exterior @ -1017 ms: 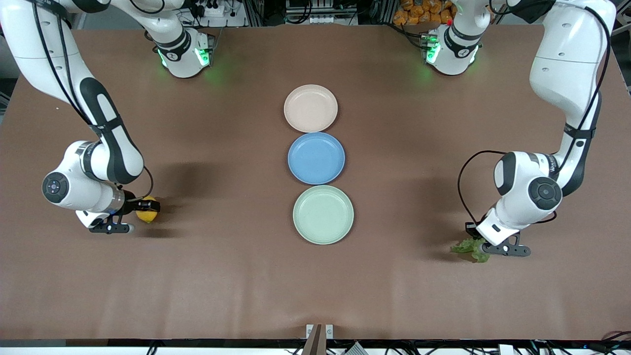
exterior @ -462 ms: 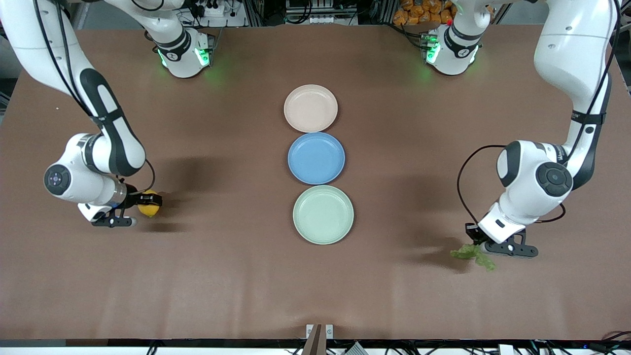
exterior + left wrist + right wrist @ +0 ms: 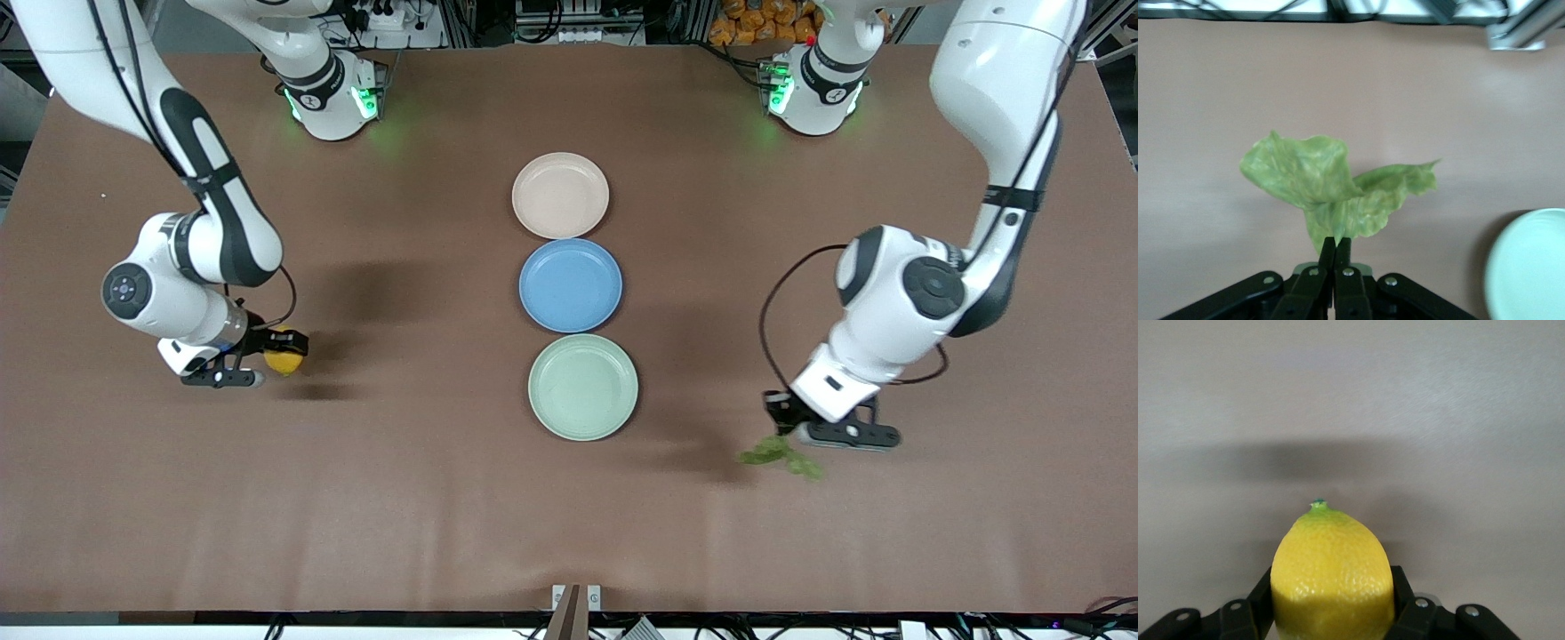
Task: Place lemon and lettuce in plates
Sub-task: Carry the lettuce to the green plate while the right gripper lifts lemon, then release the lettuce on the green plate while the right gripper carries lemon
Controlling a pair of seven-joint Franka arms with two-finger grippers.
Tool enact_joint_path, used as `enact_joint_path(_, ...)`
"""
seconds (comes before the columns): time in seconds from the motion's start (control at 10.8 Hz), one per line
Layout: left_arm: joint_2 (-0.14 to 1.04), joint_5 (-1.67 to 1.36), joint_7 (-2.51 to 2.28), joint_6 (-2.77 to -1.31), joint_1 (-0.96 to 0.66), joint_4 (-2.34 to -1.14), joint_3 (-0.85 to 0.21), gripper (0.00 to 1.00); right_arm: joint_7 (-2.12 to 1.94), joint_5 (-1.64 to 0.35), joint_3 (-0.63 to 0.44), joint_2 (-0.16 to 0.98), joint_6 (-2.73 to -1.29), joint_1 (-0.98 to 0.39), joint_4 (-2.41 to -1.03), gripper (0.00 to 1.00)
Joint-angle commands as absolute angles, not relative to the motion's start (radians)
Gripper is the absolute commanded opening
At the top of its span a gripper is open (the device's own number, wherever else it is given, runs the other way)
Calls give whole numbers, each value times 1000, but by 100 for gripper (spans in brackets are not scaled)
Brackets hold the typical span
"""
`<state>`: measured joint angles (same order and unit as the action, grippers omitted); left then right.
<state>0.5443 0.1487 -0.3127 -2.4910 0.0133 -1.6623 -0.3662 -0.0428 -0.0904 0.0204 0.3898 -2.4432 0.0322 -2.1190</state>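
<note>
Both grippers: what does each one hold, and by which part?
Left gripper pinches the lettuce at its stem edge. Right gripper clamps the lemon across its sides.

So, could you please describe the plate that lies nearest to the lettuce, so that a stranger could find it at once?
Three round plates lie in a line down the middle of the brown table. The mint green plate is the one nearest to the front camera, next to the blue plate. Only it is green, and the left gripper holds the lettuce in the air close by.
</note>
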Motion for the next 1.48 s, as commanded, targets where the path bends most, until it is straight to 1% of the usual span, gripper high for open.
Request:
enact_joint_path(0.0, 574, 164, -423, -2487, -116, -1608, -368, 0, 63, -101, 23, 232, -2442, -21, -2268, 0)
enact_joint_path(0.28, 641, 169, -602, -2491, -231, -1516, -364, 0, 110, -196, 26, 180, -2431, -93, -2333, 0)
enact_joint_path(0.46, 685, 170, -696, -2519, -296, -1467, -357, 0, 110, -239, 26, 135, -2393, -141, -2365, 0)
enact_joint_path(0.74, 741, 170, -779, -2582, -362, -1465, -345, 0, 178, -253, 26, 63, -2292, -182, -2394, 0)
enact_joint_path(0.92, 781, 170, -785, -2597, -412, -1466, -312, 0, 269, -264, 26, 20, -2287, -256, -2427, 0)
enact_joint_path(1.02, 794, 169, -805, -2597, -445, -1468, -295, 4, 353, -264, 26, 17, -2289, -314, -2424, 0)
enact_joint_path(1.2, 798, 175, -862, -2592, -475, -1485, -264, 16, 484, -264, 26, 18, -2299, -398, -2419, 0)
enact_joint_path(1.29, 802, 175, -862, -2591, -477, -1494, -262, 31, 530, -264, 26, 20, -2302, -431, -2418, 0)
enact_joint_path(1.39, 810, 176, -862, -2591, -476, -1496, -258, 99, 585, -264, 26, 23, -2310, -471, -2418, 0)
